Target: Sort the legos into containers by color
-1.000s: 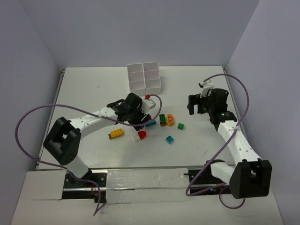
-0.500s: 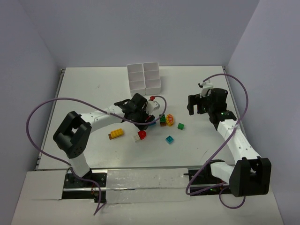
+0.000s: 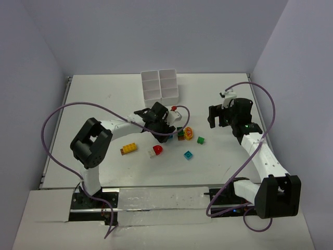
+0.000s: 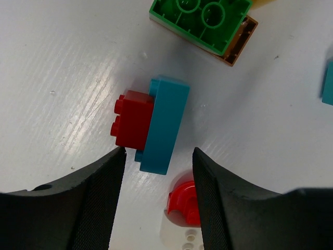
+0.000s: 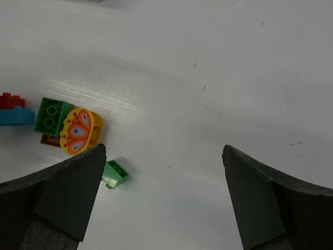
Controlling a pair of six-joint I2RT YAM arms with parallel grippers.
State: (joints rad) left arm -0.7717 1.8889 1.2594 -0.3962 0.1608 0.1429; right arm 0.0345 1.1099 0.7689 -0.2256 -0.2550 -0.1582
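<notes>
The white six-compartment tray [image 3: 160, 84] stands at the back middle. My left gripper [image 3: 166, 130] is open and low over a red brick stuck to a cyan plate [image 4: 153, 125], whose near end lies between the fingertips [image 4: 158, 155]. A red-and-white piece [image 4: 183, 208] lies just nearer, and shows from above [image 3: 155, 151]. A green brick on brown [image 4: 203, 21] lies beyond. My right gripper [image 3: 218, 116] is open and empty, hovering right of the pile [image 5: 162, 156]. It sees the small green brick [image 5: 114, 174] and the orange-yellow butterfly piece [image 5: 79, 131].
A yellow-and-brown brick [image 3: 128, 148] lies left of the pile. A cyan brick [image 3: 188, 154] and the small green brick [image 3: 201, 139] lie to its right. A purple cable loops off each arm. Walls close in the table.
My left arm has swung right and forward, carrying its open gripper over the red-and-cyan piece. The right arm and the bricks have not moved.
</notes>
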